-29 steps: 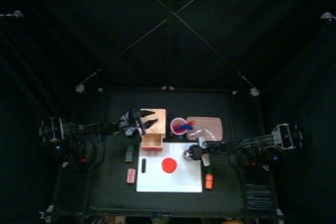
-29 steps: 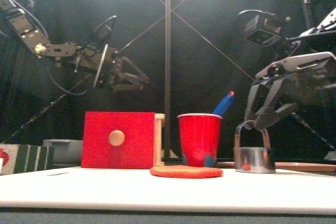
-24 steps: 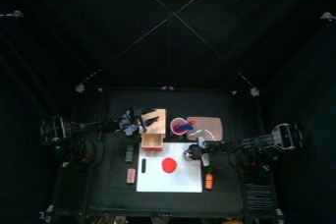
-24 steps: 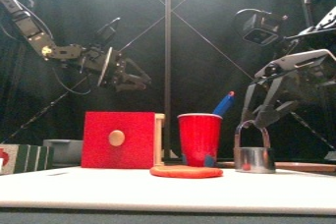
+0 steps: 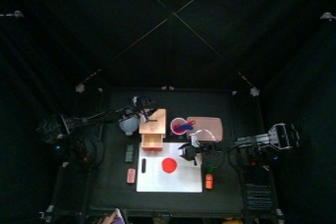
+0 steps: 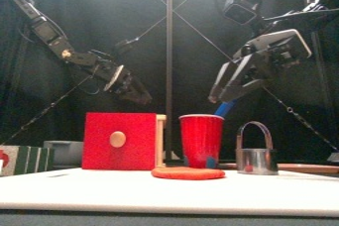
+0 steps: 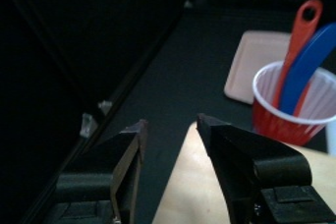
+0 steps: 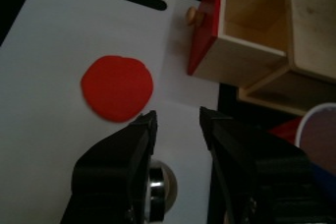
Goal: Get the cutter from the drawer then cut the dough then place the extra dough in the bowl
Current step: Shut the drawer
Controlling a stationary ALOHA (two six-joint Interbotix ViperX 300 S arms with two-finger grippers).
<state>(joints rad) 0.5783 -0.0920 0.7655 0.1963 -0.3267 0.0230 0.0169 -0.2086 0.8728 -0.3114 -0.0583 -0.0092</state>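
The white cutting board (image 5: 164,184) lies at the surface's (image 5: 230,110) front edge, with the wooden box (image 6: 119,141) behind it. On the board the red dough (image 6: 187,173) lies flat, and the cutter (image 6: 257,161) stands upright beside it, toward the right edge. The left claw (image 6: 133,89) and the right claw (image 6: 223,93) hang open and empty above.

Dough (image 6: 187,173) lies on the board (image 6: 79,191), box (image 6: 119,141) behind-left, cup (image 6: 201,139) behind, cutter (image 6: 256,157) right.
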